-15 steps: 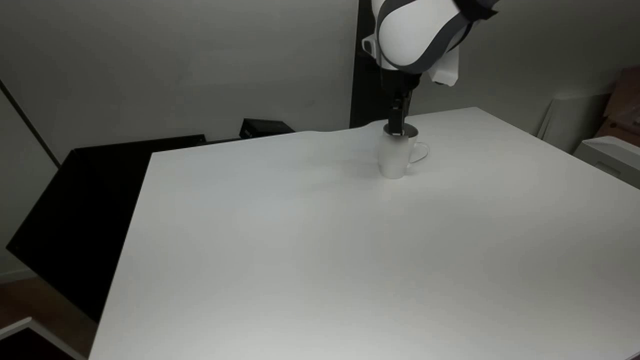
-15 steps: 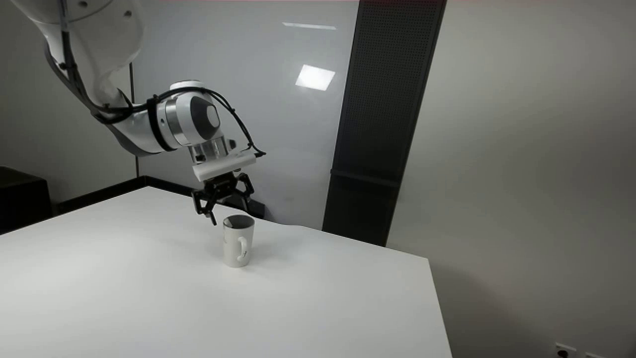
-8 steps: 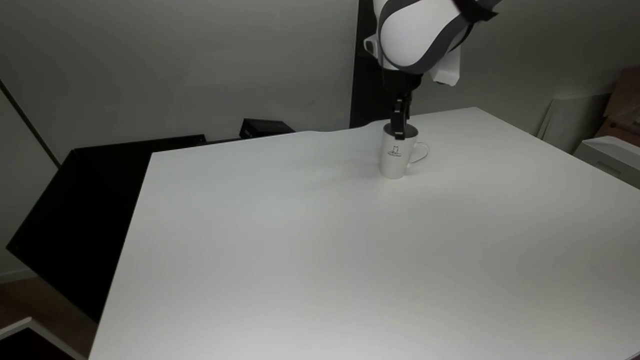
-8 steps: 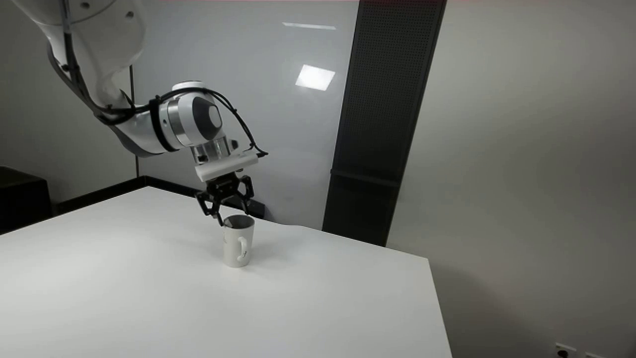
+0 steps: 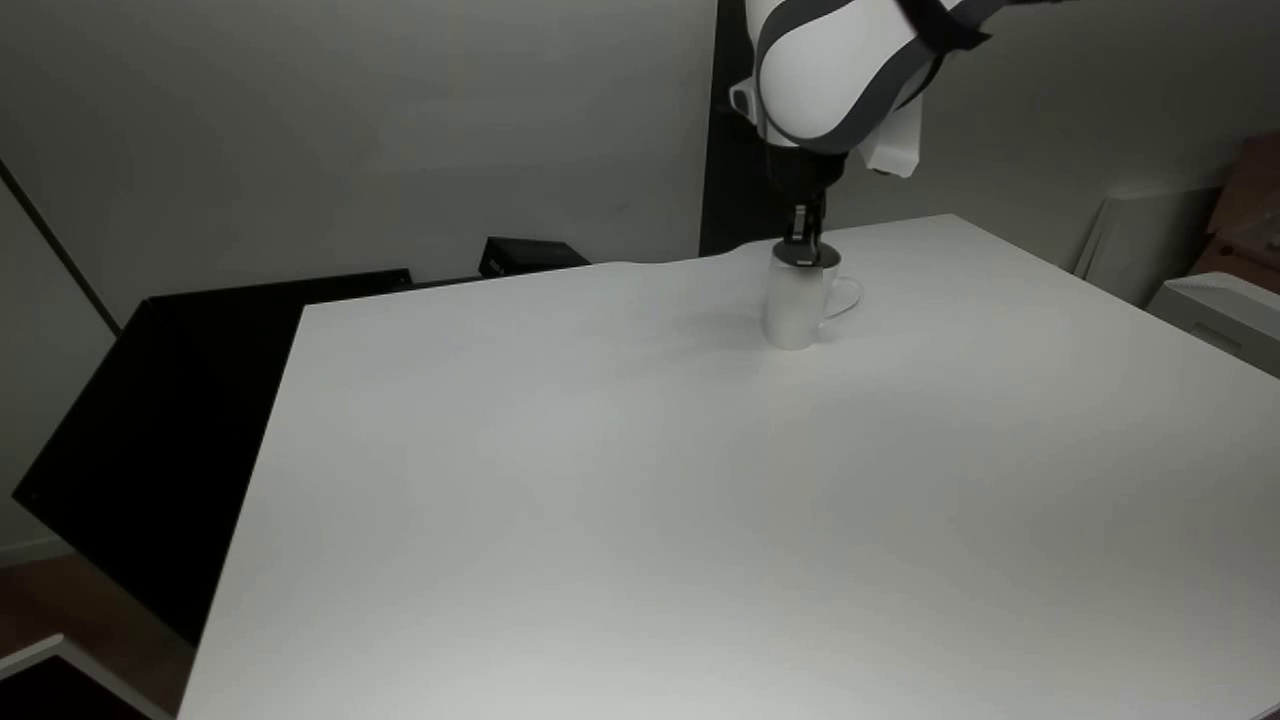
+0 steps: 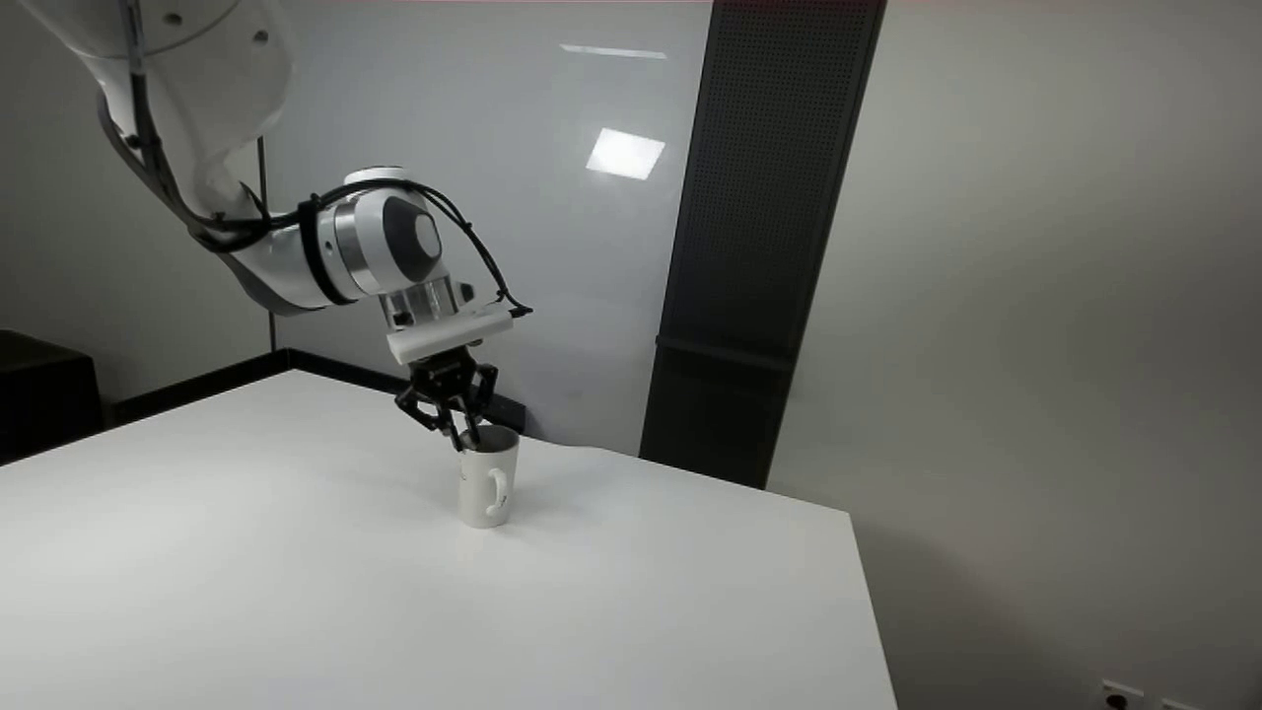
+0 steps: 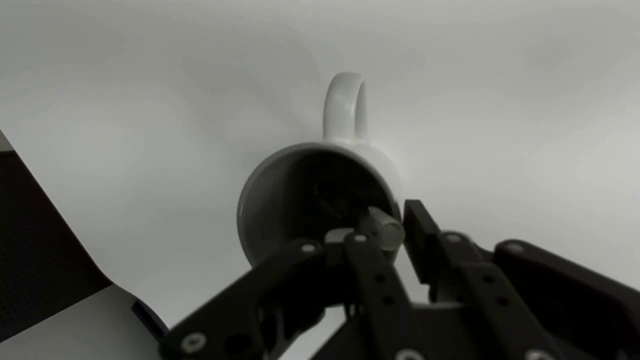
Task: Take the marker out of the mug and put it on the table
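The white mug (image 5: 793,312) stands on the white table (image 5: 620,480) close to its far edge, its handle (image 7: 342,107) up in the wrist view. Inside, leaning on the wall by the rim, is the marker (image 7: 390,236), its pale round end up. My gripper (image 6: 466,440) has one finger within the mug and one finger (image 7: 420,240) outside it. Between these fingers sit the marker's upper end and a strip of mug wall, with hardly any gap left. The marker's lower part is lost in the dark of the mug, and the inner fingertip is partly hidden.
Past the table's back edge stand a small black box (image 5: 530,255) and a tall dark panel (image 6: 759,247). A pale box (image 5: 1220,320) lies beyond the table's right side in an exterior view, and a large black piece (image 5: 150,430) beyond its left.
The wide-spread fingers have come together at the mug's rim, and the arm has lowered slightly. In both exterior views the mug has shifted a little to the right.
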Robot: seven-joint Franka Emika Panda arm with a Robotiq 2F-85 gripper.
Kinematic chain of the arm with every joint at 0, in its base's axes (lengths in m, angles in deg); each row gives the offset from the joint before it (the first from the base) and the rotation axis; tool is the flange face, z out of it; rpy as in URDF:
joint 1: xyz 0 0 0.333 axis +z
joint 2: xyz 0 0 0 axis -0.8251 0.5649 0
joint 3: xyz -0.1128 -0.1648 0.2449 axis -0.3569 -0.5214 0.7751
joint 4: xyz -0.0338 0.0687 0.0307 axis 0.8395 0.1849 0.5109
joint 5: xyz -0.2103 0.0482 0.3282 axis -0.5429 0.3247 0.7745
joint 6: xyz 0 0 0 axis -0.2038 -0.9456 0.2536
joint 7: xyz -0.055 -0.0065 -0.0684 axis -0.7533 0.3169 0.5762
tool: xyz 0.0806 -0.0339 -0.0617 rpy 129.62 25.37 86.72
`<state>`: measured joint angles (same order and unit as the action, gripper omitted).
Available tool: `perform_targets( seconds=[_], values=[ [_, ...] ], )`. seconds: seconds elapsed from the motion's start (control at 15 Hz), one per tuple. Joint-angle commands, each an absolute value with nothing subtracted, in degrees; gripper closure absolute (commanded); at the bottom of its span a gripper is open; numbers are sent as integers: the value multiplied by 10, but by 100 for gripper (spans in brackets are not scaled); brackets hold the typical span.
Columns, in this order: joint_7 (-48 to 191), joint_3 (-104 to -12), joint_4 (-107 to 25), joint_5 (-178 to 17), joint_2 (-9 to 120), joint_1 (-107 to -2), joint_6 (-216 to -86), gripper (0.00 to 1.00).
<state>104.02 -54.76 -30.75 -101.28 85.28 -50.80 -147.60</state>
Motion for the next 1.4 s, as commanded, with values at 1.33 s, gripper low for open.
perform_targets(
  seconds=[1.33],
  values=[
    [1027,-550,-159,-1017,798,-486,-1229,93]
  ],
)
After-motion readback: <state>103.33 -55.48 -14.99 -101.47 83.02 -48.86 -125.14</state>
